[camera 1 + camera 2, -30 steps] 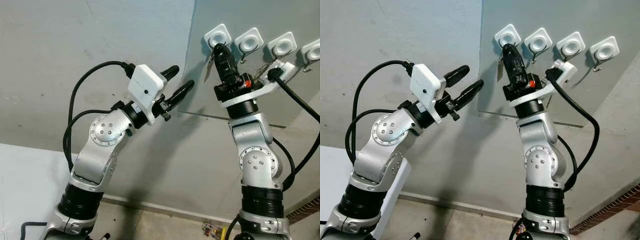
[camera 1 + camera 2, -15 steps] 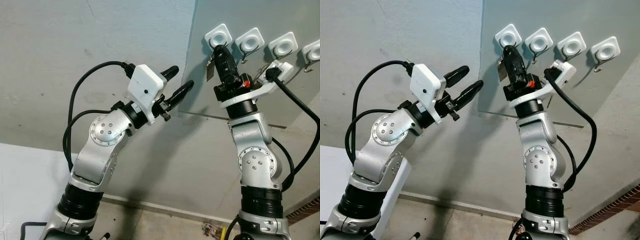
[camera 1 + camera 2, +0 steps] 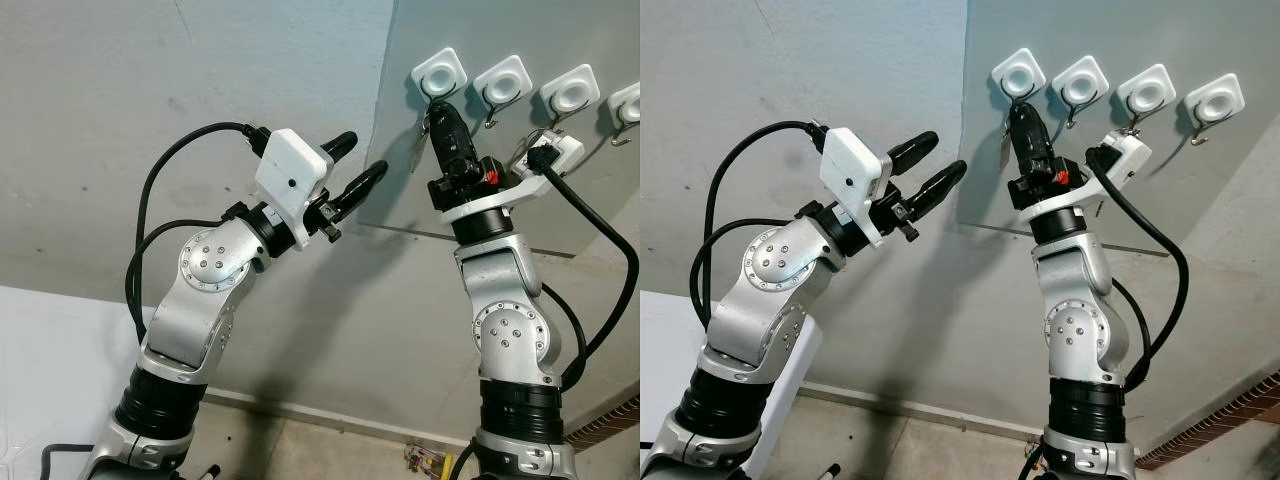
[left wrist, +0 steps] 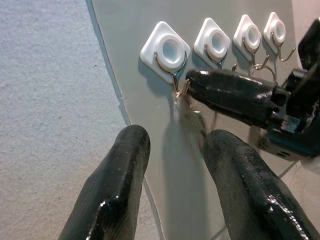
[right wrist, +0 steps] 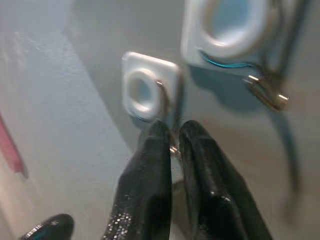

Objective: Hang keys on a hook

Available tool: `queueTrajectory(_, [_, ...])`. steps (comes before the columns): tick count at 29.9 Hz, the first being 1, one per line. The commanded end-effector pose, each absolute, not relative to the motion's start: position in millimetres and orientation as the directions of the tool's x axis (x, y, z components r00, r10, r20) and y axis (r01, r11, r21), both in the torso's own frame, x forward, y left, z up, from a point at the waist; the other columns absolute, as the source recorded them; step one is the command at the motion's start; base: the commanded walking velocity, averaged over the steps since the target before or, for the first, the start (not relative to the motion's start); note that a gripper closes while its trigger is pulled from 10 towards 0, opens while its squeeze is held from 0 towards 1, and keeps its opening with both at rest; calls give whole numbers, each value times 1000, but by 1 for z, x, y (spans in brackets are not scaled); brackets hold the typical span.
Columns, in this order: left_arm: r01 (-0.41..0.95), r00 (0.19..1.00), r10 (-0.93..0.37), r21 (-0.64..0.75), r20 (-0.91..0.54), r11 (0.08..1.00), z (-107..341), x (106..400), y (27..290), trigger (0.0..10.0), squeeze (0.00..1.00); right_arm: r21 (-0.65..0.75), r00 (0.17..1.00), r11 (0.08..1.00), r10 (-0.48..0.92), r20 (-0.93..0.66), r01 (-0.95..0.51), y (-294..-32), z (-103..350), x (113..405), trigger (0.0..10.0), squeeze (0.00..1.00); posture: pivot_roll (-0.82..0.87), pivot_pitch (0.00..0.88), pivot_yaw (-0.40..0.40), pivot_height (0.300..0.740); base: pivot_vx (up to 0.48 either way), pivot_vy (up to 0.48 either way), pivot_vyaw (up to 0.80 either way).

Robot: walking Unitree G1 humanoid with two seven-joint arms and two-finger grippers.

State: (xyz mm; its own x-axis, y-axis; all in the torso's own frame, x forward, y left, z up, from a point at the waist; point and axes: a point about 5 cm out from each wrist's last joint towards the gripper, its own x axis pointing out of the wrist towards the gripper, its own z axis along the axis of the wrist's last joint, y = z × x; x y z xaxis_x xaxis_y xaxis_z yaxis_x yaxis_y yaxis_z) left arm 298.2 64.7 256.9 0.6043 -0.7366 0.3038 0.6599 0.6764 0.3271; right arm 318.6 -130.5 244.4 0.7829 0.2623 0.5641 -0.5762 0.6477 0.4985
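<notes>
The right claw [image 3: 437,105], closed on the keys [image 3: 421,145], is at the leftmost hook [image 4: 176,86]; the ring is now at the hook tip. The left claw [image 3: 357,162] hovers open, well apart.

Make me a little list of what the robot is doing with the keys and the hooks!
Hooks: four white hooks in a row on the grey wall panel
Right gripper: held up at the leftmost hook, jaws pinched on the keys
Keys: hanging beside the gripper, just under that hook
Left gripper: held up nearby, jaws open, empty
</notes>
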Motion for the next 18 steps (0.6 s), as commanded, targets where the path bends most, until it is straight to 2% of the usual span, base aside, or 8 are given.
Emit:
queueTrajectory(1, [637, 615, -723, 341, 316, 691, 261, 297, 67, 10000, 0, 509, 792, 648, 260, 552, -567, -131, 242, 319, 10000, 1000, -66, 21, -14, 740, 0, 0, 0])
queueTrajectory(13, [616, 637, -701, 337, 320, 712, 259, 298, 69, 10000, 0, 494, 794, 663, 268, 545, -563, -130, 239, 317, 10000, 1000, -59, 17, -18, 740, 0, 0, 0])
queueTrajectory(18, [558, 684, -641, 315, 349, 768, 251, 299, 73, 10000, 0, 379, 786, 731, 344, 513, -567, -128, 224, 307, 10000, 1000, -62, 5, -19, 740, 0, 0, 0])
